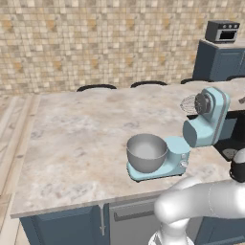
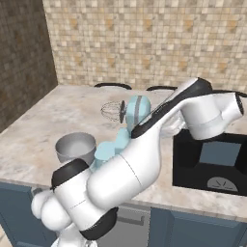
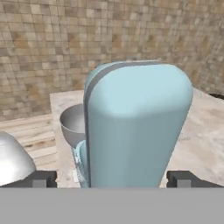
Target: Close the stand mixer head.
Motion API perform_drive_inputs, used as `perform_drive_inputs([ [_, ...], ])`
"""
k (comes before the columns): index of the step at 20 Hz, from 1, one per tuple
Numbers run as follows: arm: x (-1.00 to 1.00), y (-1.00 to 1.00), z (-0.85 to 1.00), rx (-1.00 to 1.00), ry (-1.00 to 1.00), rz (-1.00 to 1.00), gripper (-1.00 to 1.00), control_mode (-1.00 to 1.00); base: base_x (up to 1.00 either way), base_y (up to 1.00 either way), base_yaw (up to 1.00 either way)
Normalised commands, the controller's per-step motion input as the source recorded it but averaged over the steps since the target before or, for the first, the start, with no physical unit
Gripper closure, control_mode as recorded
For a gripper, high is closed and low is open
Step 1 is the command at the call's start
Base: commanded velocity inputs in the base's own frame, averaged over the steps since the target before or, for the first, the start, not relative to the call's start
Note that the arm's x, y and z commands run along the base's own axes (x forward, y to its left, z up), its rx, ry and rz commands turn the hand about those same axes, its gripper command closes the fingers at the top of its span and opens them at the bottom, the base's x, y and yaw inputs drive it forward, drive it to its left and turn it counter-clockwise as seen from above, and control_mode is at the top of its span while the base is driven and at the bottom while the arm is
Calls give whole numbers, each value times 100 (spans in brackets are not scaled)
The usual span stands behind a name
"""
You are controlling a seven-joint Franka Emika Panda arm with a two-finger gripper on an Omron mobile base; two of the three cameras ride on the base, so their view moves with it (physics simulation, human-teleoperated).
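Note:
The stand mixer head [image 1: 209, 116] is a rounded light-blue housing tilted up and back, its wire whisk [image 1: 190, 104] raised well above the grey steel bowl [image 1: 146, 152]. The bowl sits on the flat light-blue base [image 1: 178, 152]. From the right, the stand mixer head [image 2: 135, 111] and whisk [image 2: 112, 110] show beside my arm. In the hand view the stand mixer head [image 3: 135, 122] rises very close ahead. My gripper [image 3: 113, 179] is open, its dark fingertips [image 3: 43, 178] wide apart on either side of the housing, with no contact visible. The bowl [image 3: 72, 124] peeks out behind it.
The mixer stands near the front of a marble counter [image 1: 76, 139]. A black sink is set into the counter just right of the mixer. Dark stool backs [image 1: 96, 88] line the far edge. A toaster oven [image 1: 222, 31] stands on a blue cabinet at the back right.

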Motion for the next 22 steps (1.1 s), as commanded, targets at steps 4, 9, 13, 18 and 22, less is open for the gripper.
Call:
perform_drive_inputs([
  [4, 0, 66, -46, 28, -22, 11, -100, -100, 0, 0, 0],
  [9, 1, 100, -51, 11, -23, 14, -100, -100, 0, 0, 0],
  [13, 7, 100, -7, -11, -23, 19, -100, -100, 0, 0, 0],
  [18, 0, 100, 1, -34, -30, 17, -100, -100, 0, 0, 0],
  [22, 6, 100, 0, -45, -39, 7, -100, -100, 0, 0, 0],
])
